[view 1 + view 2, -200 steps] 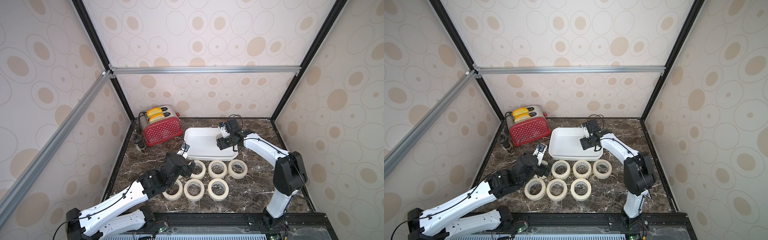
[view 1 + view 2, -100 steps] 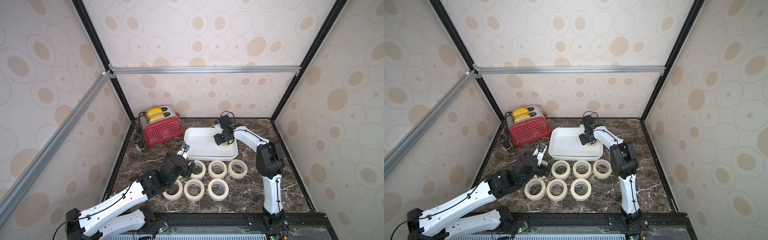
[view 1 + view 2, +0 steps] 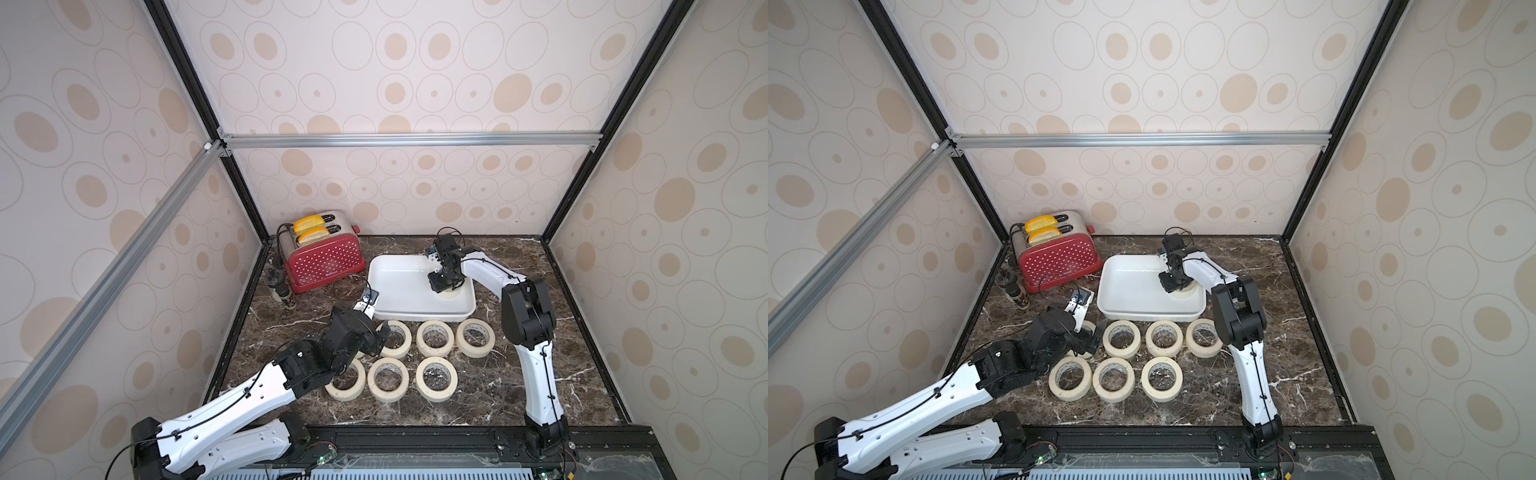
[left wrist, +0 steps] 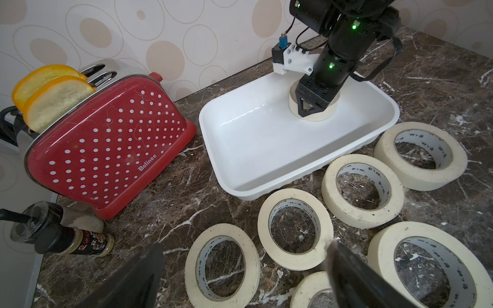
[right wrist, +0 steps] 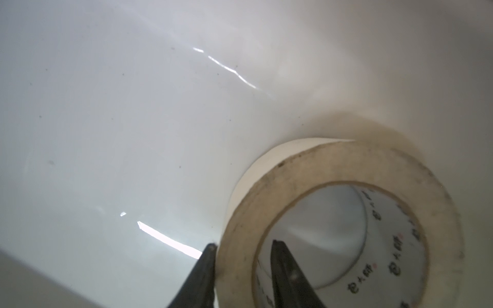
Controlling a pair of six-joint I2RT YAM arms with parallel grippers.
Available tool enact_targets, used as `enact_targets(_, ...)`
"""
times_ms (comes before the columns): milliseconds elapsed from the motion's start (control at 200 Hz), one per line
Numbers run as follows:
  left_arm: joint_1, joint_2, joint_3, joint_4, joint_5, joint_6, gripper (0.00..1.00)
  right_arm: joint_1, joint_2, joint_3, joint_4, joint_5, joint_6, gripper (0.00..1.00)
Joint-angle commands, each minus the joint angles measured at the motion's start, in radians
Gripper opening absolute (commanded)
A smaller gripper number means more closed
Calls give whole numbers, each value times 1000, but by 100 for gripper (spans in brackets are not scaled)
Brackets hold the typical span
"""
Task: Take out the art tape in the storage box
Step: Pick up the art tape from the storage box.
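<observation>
Your right gripper (image 5: 242, 244) stands astride the wall of the last art tape roll (image 5: 346, 160), one finger outside and one inside the core. The gap is narrow, but I cannot tell whether it has bitten yet. The roll lies flat, its hole pointing up, on the storage box (image 3: 415, 313) floor near the right end wall, directly under that claw. The way out, I judge, is straight up, then over the rim. Seven rolls (image 3: 432, 337) crowd the counter just off the box's front edge, so the bare counter toward the right edge is the open room. Your left gripper (image 4: 245, 246) is spread wide, empty, above those rolls near the front left corner of the box, farther off.
</observation>
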Motion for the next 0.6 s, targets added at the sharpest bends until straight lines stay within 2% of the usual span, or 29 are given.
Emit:
enact_targets(0, 4, -5, -1, -2, -10, 4, 99, -3, 15, 23, -35, -15, -9, 27)
enact_targets(210, 4, -3, -1, -2, -10, 4, 99, -4, 3, 20, -37, -26, -13, 16)
enact_targets(591, 4, -13, 1, -1, -12, 6, 99, -4, -70, -3, -38, -63, -4, 13)
